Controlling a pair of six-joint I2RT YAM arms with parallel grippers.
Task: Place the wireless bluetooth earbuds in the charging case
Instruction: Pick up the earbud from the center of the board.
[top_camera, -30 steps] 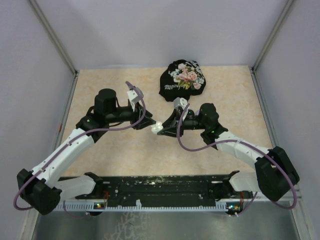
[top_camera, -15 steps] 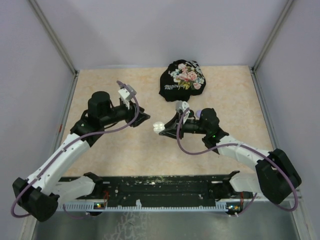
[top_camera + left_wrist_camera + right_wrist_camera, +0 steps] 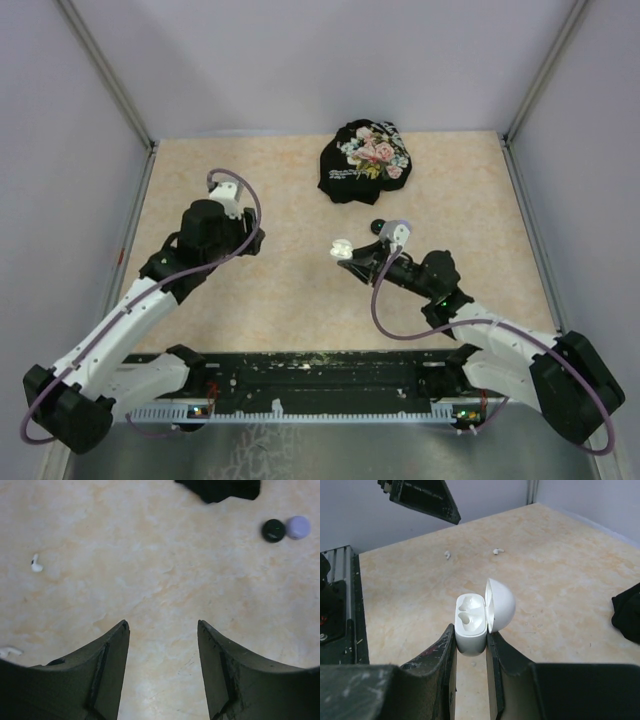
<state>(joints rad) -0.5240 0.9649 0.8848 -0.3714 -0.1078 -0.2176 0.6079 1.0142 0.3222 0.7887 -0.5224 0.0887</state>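
My right gripper (image 3: 470, 632) is shut on the base of a white charging case (image 3: 471, 620), held above the table with its domed lid (image 3: 501, 605) hinged open. The case also shows in the top view (image 3: 342, 249), at the right gripper (image 3: 352, 256). Two tiny white earbuds (image 3: 447, 555) (image 3: 497, 551) lie on the table beyond the case. In the left wrist view one earbud (image 3: 36, 564) lies at the left and another (image 3: 8, 651) at the left edge. My left gripper (image 3: 161, 624) is open and empty over bare table; in the top view it (image 3: 255, 238) sits left of the case.
A black floral cloth (image 3: 364, 158) lies at the back of the beige table (image 3: 280, 290); its edge shows in the left wrist view (image 3: 220, 487). A black puck (image 3: 273, 530) and a lavender puck (image 3: 298, 527) sit side by side near it. Grey walls enclose the table.
My left gripper has pulled back to the left, away from the case. My right gripper has moved right with the case still in it.
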